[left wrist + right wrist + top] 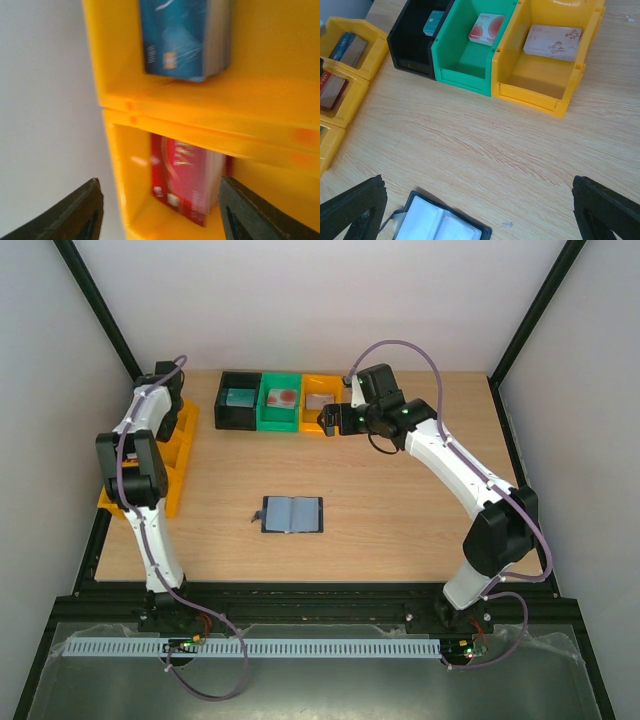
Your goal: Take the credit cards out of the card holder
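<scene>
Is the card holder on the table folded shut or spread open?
Spread open: the card holder lies flat on the table, its two halves side by side and the pale inner pockets facing up.

A black bin [410, 57], green bin [462, 77] and yellow bin [527, 95] stand side by side.

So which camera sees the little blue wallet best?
The top external view: the card holder lies open and whole there. The right wrist view cuts the card holder off at its bottom edge; the left wrist view misses it.

Top far overhead; wrists near, downward; share yellow bins [183, 447]
</scene>
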